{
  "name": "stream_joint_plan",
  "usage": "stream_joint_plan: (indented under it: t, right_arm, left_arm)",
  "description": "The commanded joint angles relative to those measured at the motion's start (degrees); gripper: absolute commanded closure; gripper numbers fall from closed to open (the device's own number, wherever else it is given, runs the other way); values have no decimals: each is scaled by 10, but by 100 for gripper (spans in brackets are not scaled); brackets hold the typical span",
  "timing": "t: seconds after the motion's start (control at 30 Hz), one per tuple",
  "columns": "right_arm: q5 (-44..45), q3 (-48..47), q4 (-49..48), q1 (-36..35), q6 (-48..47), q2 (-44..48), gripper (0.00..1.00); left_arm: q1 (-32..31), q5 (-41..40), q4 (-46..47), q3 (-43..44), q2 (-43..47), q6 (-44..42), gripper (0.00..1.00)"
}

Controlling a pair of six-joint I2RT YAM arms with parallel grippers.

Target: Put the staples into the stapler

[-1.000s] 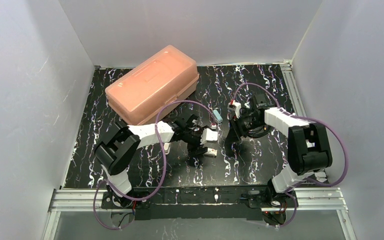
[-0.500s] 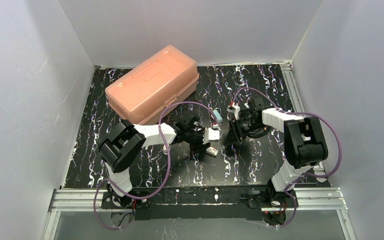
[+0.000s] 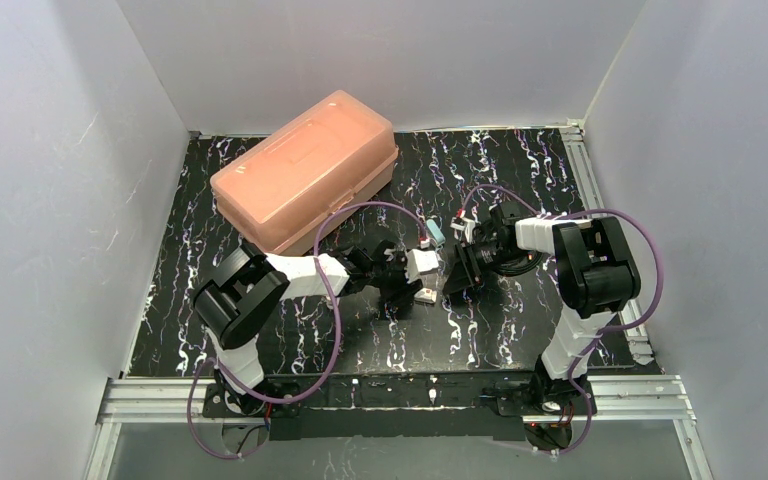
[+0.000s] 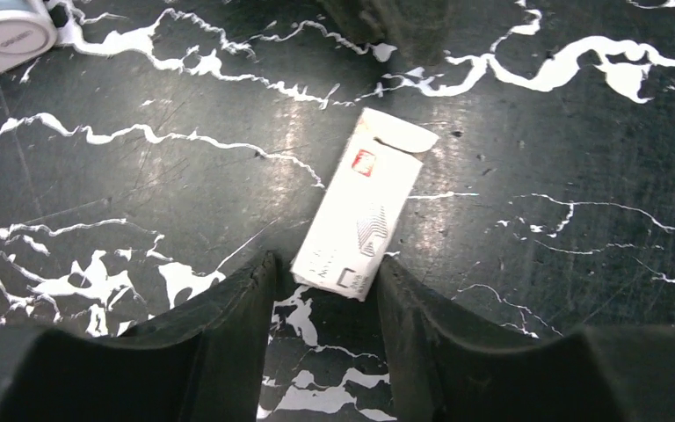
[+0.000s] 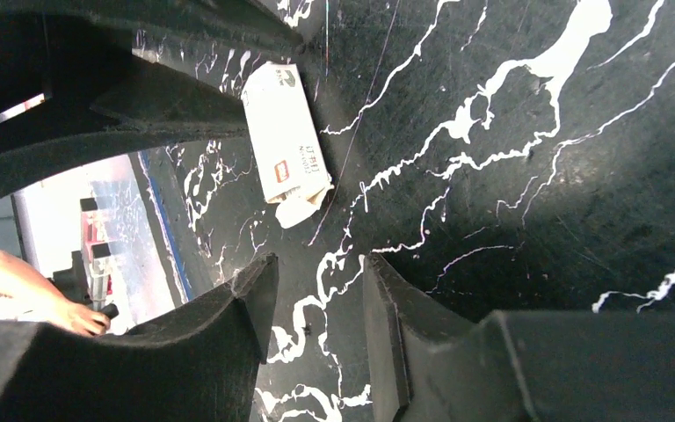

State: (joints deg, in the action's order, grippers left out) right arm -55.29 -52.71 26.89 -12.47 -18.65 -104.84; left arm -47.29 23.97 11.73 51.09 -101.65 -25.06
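We see the left gripper [image 4: 325, 265] pinching the near end of the staple box [image 4: 365, 207], whose far flap lies free on the bare table [image 4: 536, 308], the stapler [image 4: 0, 35] ahead-left at the frame's edge, and the right gripper [image 5: 316, 268] close opposite, jaws apart and empty.

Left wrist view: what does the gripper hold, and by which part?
The left gripper flanks the near end of the white box; whether it grips cannot be told.
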Motion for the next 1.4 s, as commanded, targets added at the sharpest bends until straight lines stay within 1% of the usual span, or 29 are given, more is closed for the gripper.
stream_joint_plan:
  t: [0.0,0.07,0.13,0.23,0.3,0.37,0.43,0.57,0.7,0.83,0.9,0.97,1.2,1.37]
  right_arm:
    - [0,-3,-25,-6,11,6,50]
    - [4,0,-29,-7,15,9,50]
    - [8,1,-31,-7,18,16,50]
    - [9,2,-30,-6,19,18,52]
    - [9,2,-29,-6,19,17,52]
    - [10,2,-27,-7,17,16,52]
    - [11,2,-25,-7,16,15,53]
    - [10,1,-21,-8,16,13,53]
    - [8,1,-24,-9,20,11,53]
    - [4,5,-42,-12,38,9,53]
    - [3,6,-54,-14,48,7,53]
    - [4,4,-65,-18,58,1,53]
    - [10,-2,-86,-33,76,-17,53]
    - [32,0,-94,-36,84,-19,56]
  left_arm:
    - [-4,-39,-21,-12,7,37,50]
    - [-4,-44,-21,-6,5,38,42]
    - [-4,-45,-21,1,1,28,37]
    - [-4,-25,-21,9,-5,-5,35]
    - [-4,8,-21,9,-7,-38,35]
    - [-5,42,-22,6,-8,-78,37]
    - [-5,59,-24,6,-12,-99,39]
    - [-5,71,-34,13,-24,-112,48]
    - [-5,58,-33,15,-27,-83,62]
    - [-6,4,-15,8,-23,-17,70]
    - [-7,-25,-1,0,-20,16,71]
    - [-10,-40,9,-9,-15,27,71]
    - [-17,-56,25,-25,-11,35,68]
    - [-19,-58,30,-31,-9,34,66]
